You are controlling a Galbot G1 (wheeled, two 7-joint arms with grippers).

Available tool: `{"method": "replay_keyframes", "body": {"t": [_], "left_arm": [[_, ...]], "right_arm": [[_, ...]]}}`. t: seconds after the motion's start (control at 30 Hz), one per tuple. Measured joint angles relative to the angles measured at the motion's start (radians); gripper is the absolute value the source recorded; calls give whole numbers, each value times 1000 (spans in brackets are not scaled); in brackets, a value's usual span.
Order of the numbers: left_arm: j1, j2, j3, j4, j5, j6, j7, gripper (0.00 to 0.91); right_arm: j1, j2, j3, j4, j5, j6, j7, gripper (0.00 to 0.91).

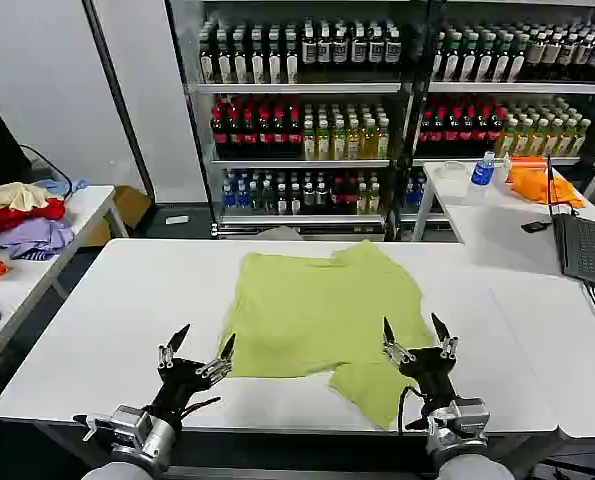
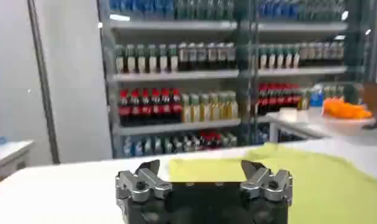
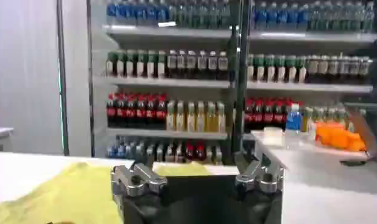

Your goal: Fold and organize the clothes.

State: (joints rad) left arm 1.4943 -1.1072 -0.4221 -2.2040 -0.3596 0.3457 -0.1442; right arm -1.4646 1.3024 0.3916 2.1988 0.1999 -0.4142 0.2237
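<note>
My left gripper (image 1: 197, 352) hovers released, jaws spread, just off the near left edge of the T-shirt (image 1: 322, 310), over bare bench (image 1: 97, 330). The T-shirt lies spread but rumpled in the middle of the bench, one flap trailing toward the near edge. My right gripper (image 1: 417, 338) hangs released too, jaws apart, above the T-shirt's near right corner, beside that trailing flap. To start the fold well, I judge I should bring both grippers down on the near edge together, pinch a single layer at matching spots, and lift evenly so the fabric doesn't bunch.
</note>
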Motion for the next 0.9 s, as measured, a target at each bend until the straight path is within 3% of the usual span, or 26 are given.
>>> {"method": "replay_keyframes", "body": {"t": [0.33,0.9], "left_arm": [[-45,52,21,59,-59,139,-18,907],[-190,63,123,206,-91,211,-35,907]], "right_arm": [[-22,-28,-38,-24,60,-96,42,907],[-76,-23,-60,-53,80,-139,56,907]]}}
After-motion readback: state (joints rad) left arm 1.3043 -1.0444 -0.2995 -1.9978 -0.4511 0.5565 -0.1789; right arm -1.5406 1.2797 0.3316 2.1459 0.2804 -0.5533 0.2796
